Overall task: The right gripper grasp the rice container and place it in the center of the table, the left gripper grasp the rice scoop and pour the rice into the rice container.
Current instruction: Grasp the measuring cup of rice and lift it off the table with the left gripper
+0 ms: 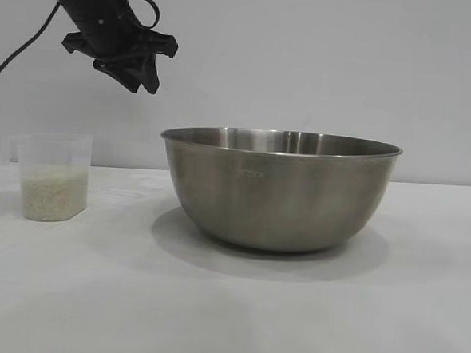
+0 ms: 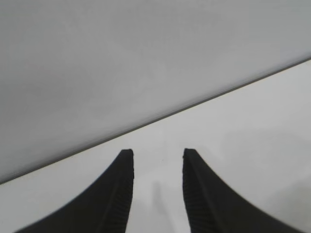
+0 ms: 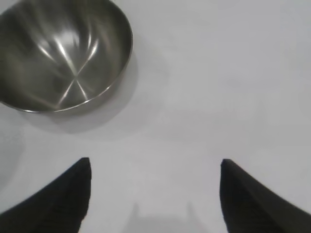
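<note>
Exterior view, far left of the frame: the rice scoop [image 1: 53,176] stands upright on the white surface [image 1: 227,312], the rice [image 1: 53,196] filling its lower part and its handle toward the left edge. Above it and a little to the right, in the upper left of the frame, hangs the left claw [image 1: 133,65], empty, tips pointing down and to the right. The scoop therefore lies below and slightly left of that claw, well apart, with nothing between them. In the left wrist view its fingers [image 2: 116,194] stand moderately parted over bare surface. The rice container [image 1: 278,189] sits at mid-frame, upright and empty, well clear of the scoop. The right claw [image 3: 155,194] shows only in its own wrist view, spread wide and empty, the container [image 3: 58,53] lying apart from it.
</note>
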Available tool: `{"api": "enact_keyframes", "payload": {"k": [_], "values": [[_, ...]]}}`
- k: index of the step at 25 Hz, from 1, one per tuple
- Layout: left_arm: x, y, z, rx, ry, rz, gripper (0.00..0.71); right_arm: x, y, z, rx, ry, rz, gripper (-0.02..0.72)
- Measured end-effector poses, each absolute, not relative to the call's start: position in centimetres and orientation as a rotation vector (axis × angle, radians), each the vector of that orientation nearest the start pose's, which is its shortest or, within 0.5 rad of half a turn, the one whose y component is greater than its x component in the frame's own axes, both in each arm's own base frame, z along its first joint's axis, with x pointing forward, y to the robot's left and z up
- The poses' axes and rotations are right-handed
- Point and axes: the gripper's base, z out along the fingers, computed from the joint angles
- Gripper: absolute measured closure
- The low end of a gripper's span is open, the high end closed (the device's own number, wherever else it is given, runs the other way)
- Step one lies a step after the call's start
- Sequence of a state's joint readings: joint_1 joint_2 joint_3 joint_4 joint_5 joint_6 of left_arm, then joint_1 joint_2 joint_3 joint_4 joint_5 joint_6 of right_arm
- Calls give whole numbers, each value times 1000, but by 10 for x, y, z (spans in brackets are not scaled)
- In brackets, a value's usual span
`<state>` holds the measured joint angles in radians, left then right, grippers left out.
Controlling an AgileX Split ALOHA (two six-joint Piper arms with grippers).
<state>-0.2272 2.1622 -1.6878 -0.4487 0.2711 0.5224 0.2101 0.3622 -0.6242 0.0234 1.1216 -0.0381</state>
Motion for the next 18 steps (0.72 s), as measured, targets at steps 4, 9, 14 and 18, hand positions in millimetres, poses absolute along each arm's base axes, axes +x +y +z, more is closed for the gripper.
{"api": "enact_keyframes", "payload": {"k": [4,9,14,18], "values": [[485,-125,206,428,2201,-222,487,36,10,291,-303,2366,114,236],[482,-124,218,433,2189,-228,487,24,9,270,-305,2346,134,236],[473,-124,232,447,2193,-241,487,16,8,267,-311,2288,140,236],[450,-116,235,426,2192,-218,487,9,6,268,-309,2237,143,236]]}}
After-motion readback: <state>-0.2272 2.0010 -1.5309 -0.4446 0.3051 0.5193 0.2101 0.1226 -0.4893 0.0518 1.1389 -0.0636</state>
